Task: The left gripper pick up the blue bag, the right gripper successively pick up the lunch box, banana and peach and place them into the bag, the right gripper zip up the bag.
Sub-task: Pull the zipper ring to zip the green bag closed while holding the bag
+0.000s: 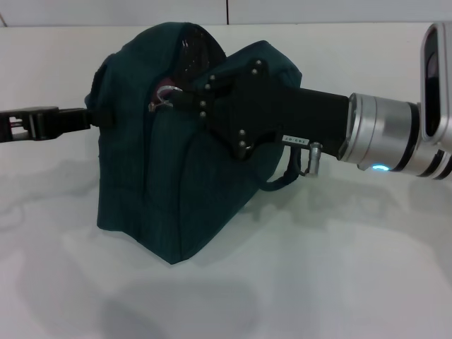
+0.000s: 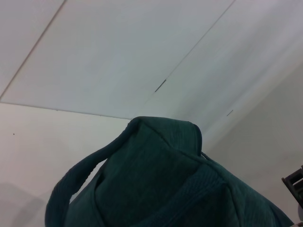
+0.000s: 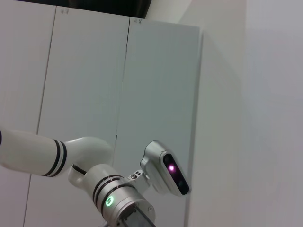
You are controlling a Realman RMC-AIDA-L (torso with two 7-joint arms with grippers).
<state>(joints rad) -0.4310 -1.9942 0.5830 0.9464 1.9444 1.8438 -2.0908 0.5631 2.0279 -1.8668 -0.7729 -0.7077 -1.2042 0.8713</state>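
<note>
The blue bag [image 1: 176, 176] stands on the white table, bulging and closed along most of its top. My left gripper [image 1: 90, 117] reaches in from the left and grips the bag's side strap. My right gripper [image 1: 174, 99] comes in from the right across the bag's top, its tips pinched on the silver zipper pull [image 1: 162, 95]. One loop handle [image 1: 282, 178] hangs below the right claw. The left wrist view shows the bag's top [image 2: 165, 184] and a padded handle [image 2: 78, 177] close up. The lunch box and banana are out of view; something red, likely the peach, shows through the bag's opening.
White table [image 1: 318, 282] lies all around the bag. The right wrist view shows only a white-and-silver robot arm [image 3: 113, 198] with a green light, against pale cabinet doors [image 3: 90, 85].
</note>
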